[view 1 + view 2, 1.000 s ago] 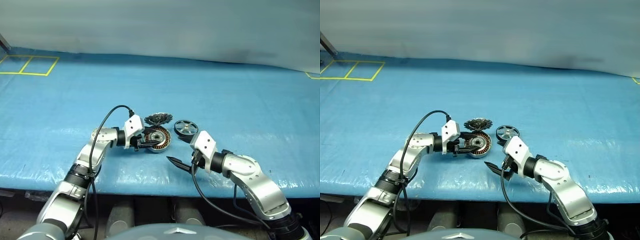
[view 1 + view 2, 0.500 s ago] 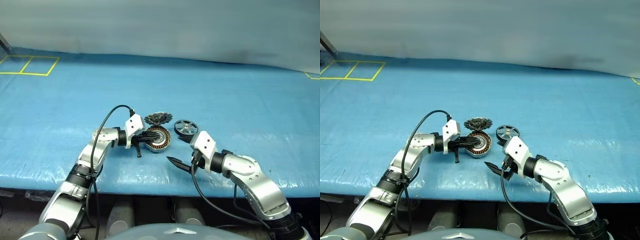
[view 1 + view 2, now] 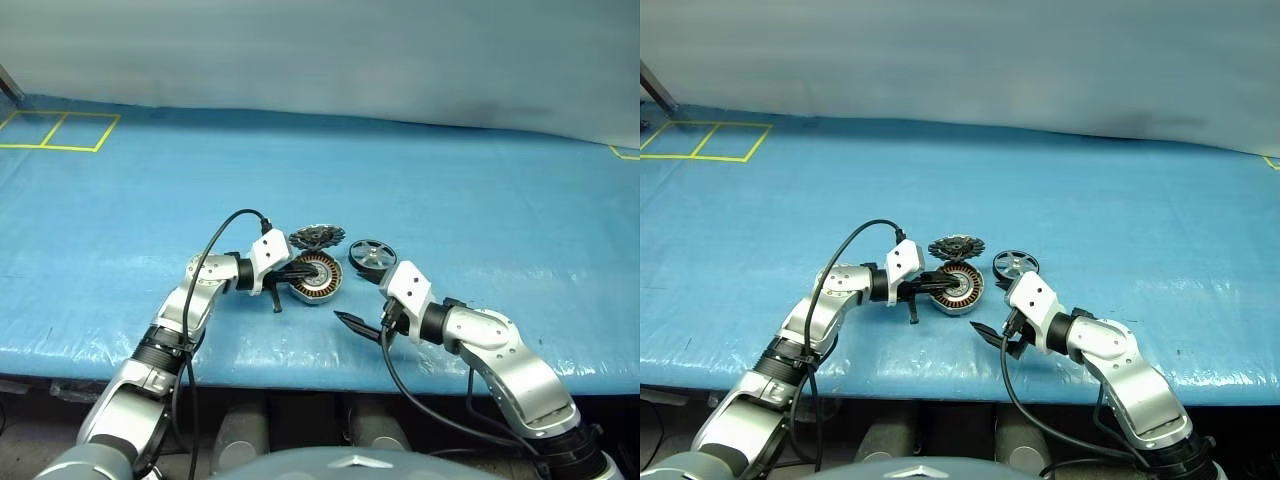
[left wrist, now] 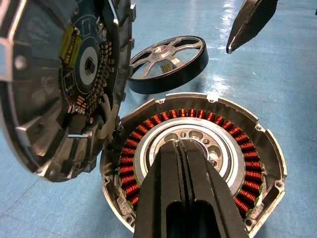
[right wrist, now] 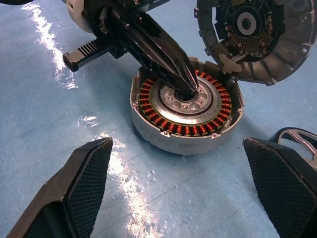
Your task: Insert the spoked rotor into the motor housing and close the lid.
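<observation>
The motor housing (image 3: 322, 280) lies open on the blue mat, its copper windings ringing a silver centre (image 4: 198, 141). Its lid (image 3: 317, 237) stands tilted up at the housing's far edge, dark toothed inner face showing (image 4: 59, 84). The spoked rotor (image 3: 372, 254) lies flat on the mat just right of the housing, with nothing holding it. My left gripper (image 5: 188, 91) is shut with nothing between its fingers (image 4: 181, 188), and its tips sit at the housing's silver centre. My right gripper (image 3: 362, 328) hangs open in front of the housing, empty, its fingers (image 5: 89, 173) apart from everything.
A blue plastic-covered mat (image 3: 450, 190) spreads over the whole work surface, its front edge just below both arms. Yellow tape squares (image 3: 60, 130) mark the far left corner. A black cable (image 3: 215, 240) loops over my left forearm.
My left gripper has shut: its fingers were spread at the housing's near side and are now pressed together over the housing's centre. The right arm has kept still.
</observation>
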Robot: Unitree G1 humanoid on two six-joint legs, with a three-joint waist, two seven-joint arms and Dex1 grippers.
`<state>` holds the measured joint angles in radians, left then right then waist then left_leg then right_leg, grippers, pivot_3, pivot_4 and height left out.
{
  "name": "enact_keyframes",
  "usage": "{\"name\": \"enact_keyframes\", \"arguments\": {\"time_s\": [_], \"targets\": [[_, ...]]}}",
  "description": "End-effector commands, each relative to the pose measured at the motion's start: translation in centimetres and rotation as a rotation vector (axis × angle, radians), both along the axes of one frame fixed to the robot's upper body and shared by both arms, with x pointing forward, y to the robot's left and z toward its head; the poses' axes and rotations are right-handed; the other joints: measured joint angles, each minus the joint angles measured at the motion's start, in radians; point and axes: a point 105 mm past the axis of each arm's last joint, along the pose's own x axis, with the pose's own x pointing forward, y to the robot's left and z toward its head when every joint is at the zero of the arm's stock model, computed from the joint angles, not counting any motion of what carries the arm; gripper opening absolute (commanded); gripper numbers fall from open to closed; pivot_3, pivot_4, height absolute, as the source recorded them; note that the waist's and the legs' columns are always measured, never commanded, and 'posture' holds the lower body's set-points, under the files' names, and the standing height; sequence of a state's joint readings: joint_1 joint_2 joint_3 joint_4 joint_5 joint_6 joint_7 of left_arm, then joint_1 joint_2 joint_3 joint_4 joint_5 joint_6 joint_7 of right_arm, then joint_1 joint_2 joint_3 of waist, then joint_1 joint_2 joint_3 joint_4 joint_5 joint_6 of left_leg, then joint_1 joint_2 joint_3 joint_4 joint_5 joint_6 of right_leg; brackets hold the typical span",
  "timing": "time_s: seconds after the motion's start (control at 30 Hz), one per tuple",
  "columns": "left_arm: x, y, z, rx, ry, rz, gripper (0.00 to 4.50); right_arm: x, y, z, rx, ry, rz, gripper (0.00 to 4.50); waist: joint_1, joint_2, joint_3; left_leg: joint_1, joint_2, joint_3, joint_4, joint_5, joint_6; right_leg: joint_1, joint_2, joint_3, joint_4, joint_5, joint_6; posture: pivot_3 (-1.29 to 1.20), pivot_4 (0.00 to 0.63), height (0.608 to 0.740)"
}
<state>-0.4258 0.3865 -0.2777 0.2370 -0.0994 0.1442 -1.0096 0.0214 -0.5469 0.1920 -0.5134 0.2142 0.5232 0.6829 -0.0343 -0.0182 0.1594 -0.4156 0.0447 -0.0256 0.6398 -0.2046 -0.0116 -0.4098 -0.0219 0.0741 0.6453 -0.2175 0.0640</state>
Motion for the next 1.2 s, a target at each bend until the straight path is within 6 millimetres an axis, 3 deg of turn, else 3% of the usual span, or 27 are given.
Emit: {"name": "enact_keyframes", "arguments": {"time_s": [0.03,0.17,0.43,1.0,1.13,1.2], "targets": [[0.0,-0.6,0.8,-0.064,-0.005,-0.004,0.04,0.1,0.4,0.8,0.011,-0.045,0.019,4.5,0.0,0.0,0.0,0.0,0.0,0.0,0.0,0.0,0.0,0.0,0.0,0.0,0.0,0.0,0.0,0.0,0.15,0.74],[0.4,-1.3,1.6,-0.113,-0.013,0.0,0.04,0.1,0.5,0.8,0.016,-0.046,0.023,4.5,0.001,0.0,0.0,-0.002,0.0,0.0,0.001,0.0,0.0,-0.001,0.0,0.0,0.0,0.0,0.001,0.0,0.15,0.74],[0.8,-1.6,0.9,-0.04,-0.016,-0.007,0.04,0.2,0.5,0.8,0.015,-0.049,0.016,4.5,0.0,0.0,0.0,-0.002,0.0,0.0,0.003,0.0,0.0,0.0,0.0,0.0,0.0,0.001,0.002,0.0,0.15,0.74],[-1.0,-1.0,-1.2,0.048,0.042,-0.05,0.04,0.5,0.3,0.8,0.014,-0.058,-0.006,4.5,0.0,0.0,0.0,-0.001,0.0,0.0,0.003,0.0,0.0,0.0,0.0,0.0,0.0,0.001,0.002,0.0,0.15,0.74],[-0.6,-0.8,-0.3,-0.009,0.008,-0.01,0.04,0.6,0.4,0.8,0.011,-0.058,-0.002,4.5,-0.001,0.0,0.0,-0.002,0.0,0.0,0.003,0.0,0.0,0.0,0.0,0.0,0.0,0.001,0.002,0.0,0.15,0.74],[-0.3,-0.8,1.2,-0.105,-0.006,0.013,0.04,0.6,0.4,0.9,0.016,-0.061,-0.002,4.5,-0.001,0.0,0.0,-0.002,0.0,-0.001,0.003,0.0,0.0,0.0,0.0,0.0,0.0,0.001,0.002,0.0,0.15,0.74]]}}
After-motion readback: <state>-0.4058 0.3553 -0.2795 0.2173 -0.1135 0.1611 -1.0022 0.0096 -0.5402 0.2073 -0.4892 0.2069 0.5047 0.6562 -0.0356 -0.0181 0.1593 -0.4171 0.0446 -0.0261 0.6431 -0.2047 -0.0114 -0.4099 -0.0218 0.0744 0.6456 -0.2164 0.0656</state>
